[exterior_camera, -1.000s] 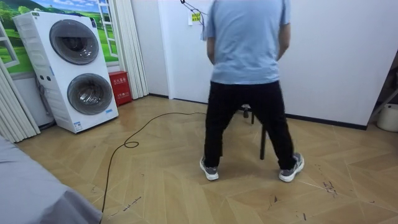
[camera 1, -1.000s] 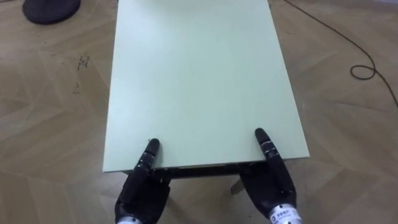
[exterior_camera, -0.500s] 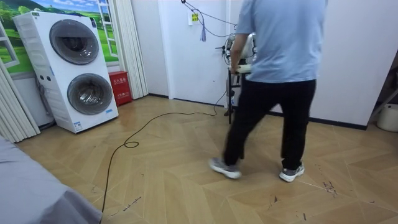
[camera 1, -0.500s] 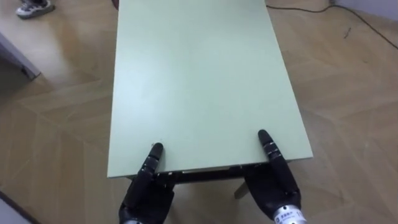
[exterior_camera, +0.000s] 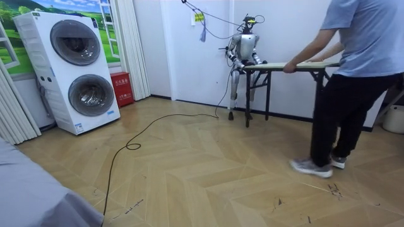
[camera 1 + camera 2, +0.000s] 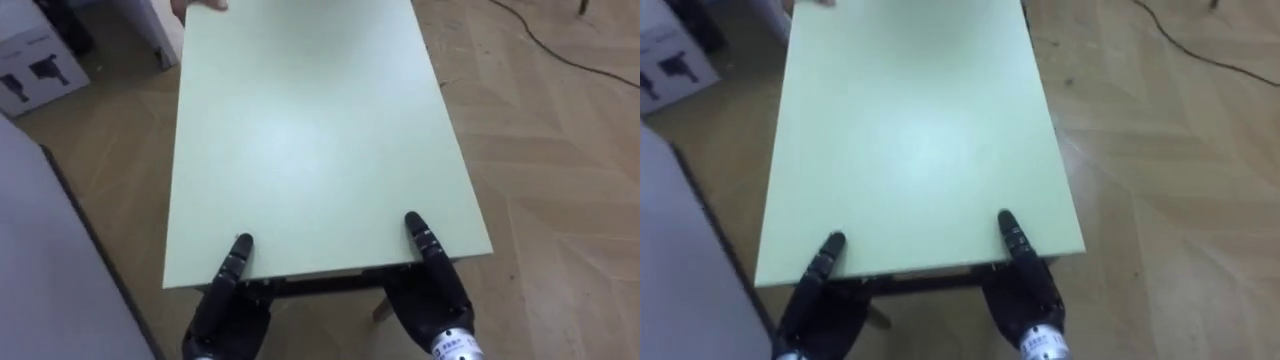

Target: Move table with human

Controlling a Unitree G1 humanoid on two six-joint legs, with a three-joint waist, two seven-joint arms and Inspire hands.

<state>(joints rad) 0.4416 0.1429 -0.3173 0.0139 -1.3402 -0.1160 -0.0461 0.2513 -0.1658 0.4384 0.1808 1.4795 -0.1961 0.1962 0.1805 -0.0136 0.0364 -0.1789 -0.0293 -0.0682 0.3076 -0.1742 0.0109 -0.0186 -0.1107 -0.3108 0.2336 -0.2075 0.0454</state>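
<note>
Herringbone wood floor (image 6: 560, 180) runs beneath a pale green table (image 6: 310, 130) that stretches from the lower middle of the left eye view up to its top edge. At the near short edge, low in the frame, the left hand (image 6: 228, 310) comes up from the lower left and the right hand (image 6: 432, 300) from the lower right. Each has its dark tip laid straight on the tabletop near a corner, with the palm tucked under the rim. Both hands clasp the edge. Beside the table's left side lies a grey surface (image 6: 50, 270), with a white box (image 6: 35, 65) in the upper left corner. At the table's far end, top left, a person's hand (image 6: 195, 4) rests on the edge. In the room view the robot stands by the white back wall holding one end of the table level, while the person (image 5: 360, 57), at the right, holds the other end. Stacked washing machines (image 5: 72, 69) stand at the left.
</note>
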